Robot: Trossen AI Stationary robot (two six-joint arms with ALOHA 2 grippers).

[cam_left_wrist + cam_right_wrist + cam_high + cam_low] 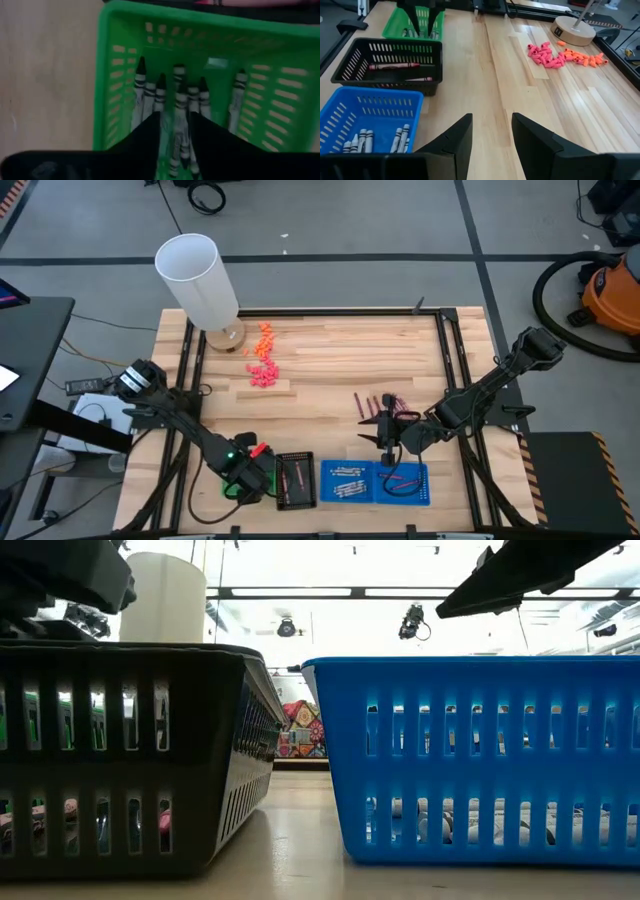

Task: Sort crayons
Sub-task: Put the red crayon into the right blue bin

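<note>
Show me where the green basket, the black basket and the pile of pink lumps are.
green basket (102, 75), left wrist view, on its side wall.
black basket (390, 75), right wrist view, on its slatted front wall.
pink lumps (547, 55), right wrist view, middle of the pile.

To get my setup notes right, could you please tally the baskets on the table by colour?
Green basket: 1
Black basket: 1
Blue baskets: 2
Total: 4

Left gripper (175, 131) low over the green basket (120, 30), fingers apart; right gripper (492, 131) farther off, spread.
</note>
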